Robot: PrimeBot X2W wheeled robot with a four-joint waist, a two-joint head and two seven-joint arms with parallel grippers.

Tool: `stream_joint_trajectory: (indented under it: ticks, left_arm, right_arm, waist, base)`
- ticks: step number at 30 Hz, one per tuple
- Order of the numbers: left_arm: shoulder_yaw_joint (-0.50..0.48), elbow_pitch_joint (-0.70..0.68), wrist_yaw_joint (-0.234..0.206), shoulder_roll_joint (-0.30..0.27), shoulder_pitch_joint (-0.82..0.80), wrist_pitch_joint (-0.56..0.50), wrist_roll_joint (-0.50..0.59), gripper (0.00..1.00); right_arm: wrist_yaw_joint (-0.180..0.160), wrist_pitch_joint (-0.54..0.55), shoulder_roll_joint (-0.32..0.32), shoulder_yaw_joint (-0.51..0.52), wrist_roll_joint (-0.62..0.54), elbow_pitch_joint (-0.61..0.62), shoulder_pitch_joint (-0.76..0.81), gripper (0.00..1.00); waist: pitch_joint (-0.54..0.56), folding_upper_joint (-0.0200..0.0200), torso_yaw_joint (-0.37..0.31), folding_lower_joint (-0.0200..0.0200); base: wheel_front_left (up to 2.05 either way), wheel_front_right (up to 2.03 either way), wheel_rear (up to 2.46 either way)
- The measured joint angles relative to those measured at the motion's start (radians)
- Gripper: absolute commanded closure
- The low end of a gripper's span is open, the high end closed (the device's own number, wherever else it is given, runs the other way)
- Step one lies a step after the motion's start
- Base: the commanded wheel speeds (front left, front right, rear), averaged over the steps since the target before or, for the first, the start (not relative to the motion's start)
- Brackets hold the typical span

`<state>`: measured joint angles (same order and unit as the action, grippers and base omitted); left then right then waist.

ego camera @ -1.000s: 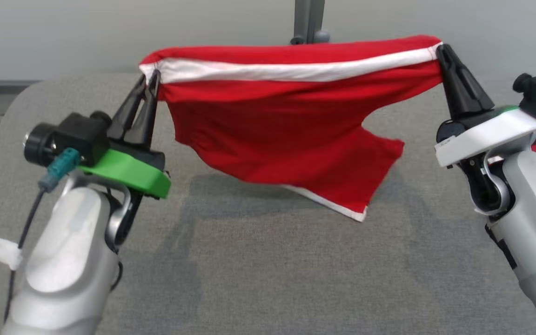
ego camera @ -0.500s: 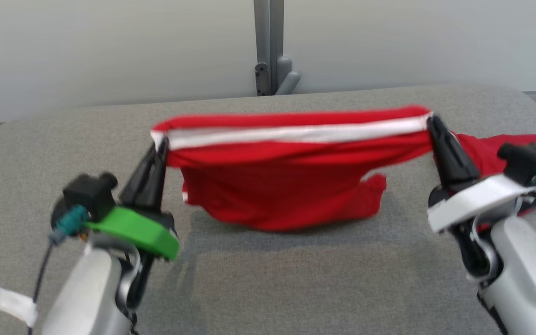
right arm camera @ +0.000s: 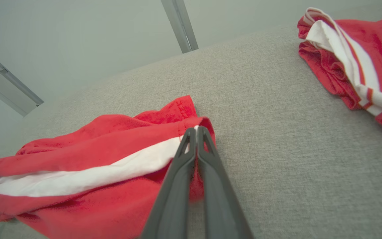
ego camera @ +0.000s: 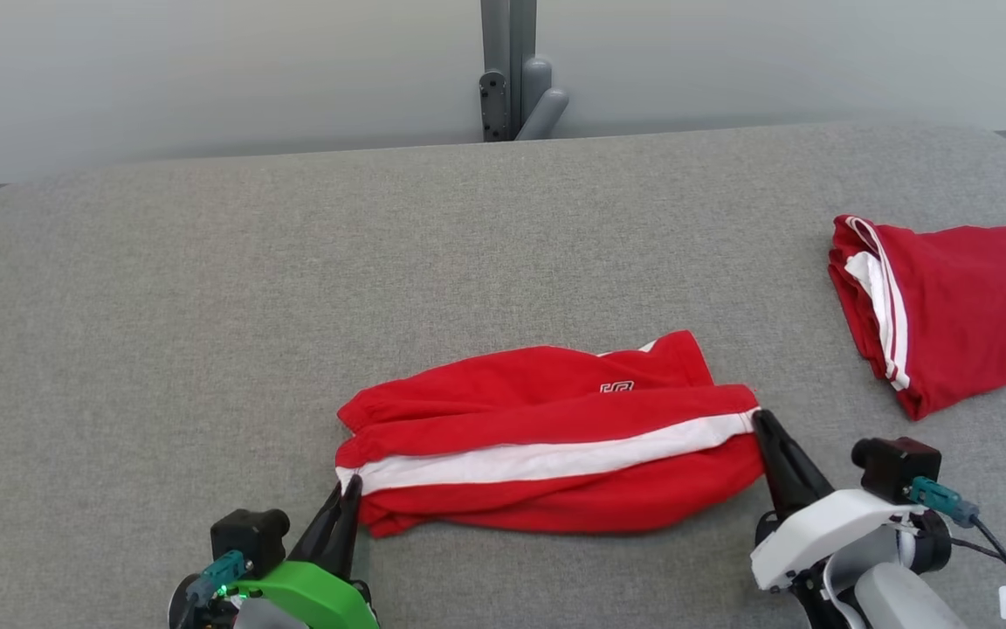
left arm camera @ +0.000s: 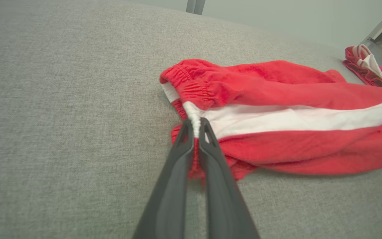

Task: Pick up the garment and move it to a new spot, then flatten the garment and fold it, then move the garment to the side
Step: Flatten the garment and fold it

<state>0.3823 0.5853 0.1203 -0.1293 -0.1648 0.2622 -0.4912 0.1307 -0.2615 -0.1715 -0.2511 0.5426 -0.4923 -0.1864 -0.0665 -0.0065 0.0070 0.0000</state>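
- The red garment [ego camera: 555, 411] lies bunched on the grey table [ego camera: 206, 306].
- Our left gripper [ego camera: 348, 487] and right gripper [ego camera: 761, 421] each pinch one end of its white stripe.
- We should stretch both ends evenly and low before letting go.

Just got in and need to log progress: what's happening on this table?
The robot holds red shorts by both ends of their white side stripe: the left end effector is shut on the waistband end, the right end effector on the hem end. The shorts lie bunched on the grey table, not yet flattened. A second red garment lies folded at the robot's right.
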Motion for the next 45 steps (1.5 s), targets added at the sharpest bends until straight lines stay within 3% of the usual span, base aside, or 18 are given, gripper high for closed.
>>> stream_joint_trajectory:
  ticks: [1,2,3,4,13,22,36,45]
  left_arm:
    - [-0.010,0.003,0.002,0.005,0.000,0.000,0.004,0.00]
    - [-0.017,0.007,0.002,0.009,0.000,0.000,0.013,0.00]
    - [-0.024,0.012,0.003,0.014,0.000,0.000,0.020,0.00]
    - [-0.030,0.014,0.003,0.017,0.000,0.000,0.027,0.00]
    - [-0.188,-0.089,-0.029,0.033,0.082,0.001,0.124,0.00]
    - [-0.271,-0.165,-0.045,0.062,0.179,0.002,0.216,0.00]
    - [-0.257,-0.175,-0.025,0.078,0.222,0.002,0.243,0.00]
    - [-0.207,-0.184,-0.024,0.079,0.193,0.002,0.220,0.00]
  right_arm:
    - [0.000,0.000,0.011,0.003,-0.009,-0.002,0.001,0.98]
    - [0.000,0.000,0.020,0.003,-0.021,-0.009,0.001,0.65]
    - [0.000,0.000,0.029,0.007,-0.023,-0.019,0.002,0.08]
    - [0.000,0.000,0.035,0.017,-0.029,-0.023,0.004,0.00]
    - [0.000,0.000,0.053,0.153,-0.177,0.078,0.050,0.00]
    - [0.000,-0.001,0.097,0.217,-0.251,0.158,0.138,0.00]
    - [0.000,-0.001,0.118,0.210,-0.276,0.151,0.194,0.00]
    - [0.000,-0.001,0.120,0.162,-0.244,0.054,0.132,0.00]
  waist:
    - [-0.001,0.0000,0.000,0.0000]
    - [0.000,0.0000,0.000,0.0000]
    - [0.002,0.0000,-0.001,0.0000]
    - [0.005,0.0000,-0.002,0.0000]
    - [0.064,0.0000,-0.013,0.0000]
    - [0.124,0.0000,-0.020,0.0000]
    - [0.124,0.0000,-0.020,0.0000]
    - [0.081,0.0000,-0.001,0.0000]
  base:
    - [0.00,0.00,0.00]
    - [0.00,0.00,0.00]
    - [0.00,0.00,0.00]
    - [0.00,0.00,0.00]
    - [0.00,0.00,0.00]
    - [0.00,0.00,0.00]
    - [0.00,0.00,0.00]
    - [0.00,0.00,0.00]
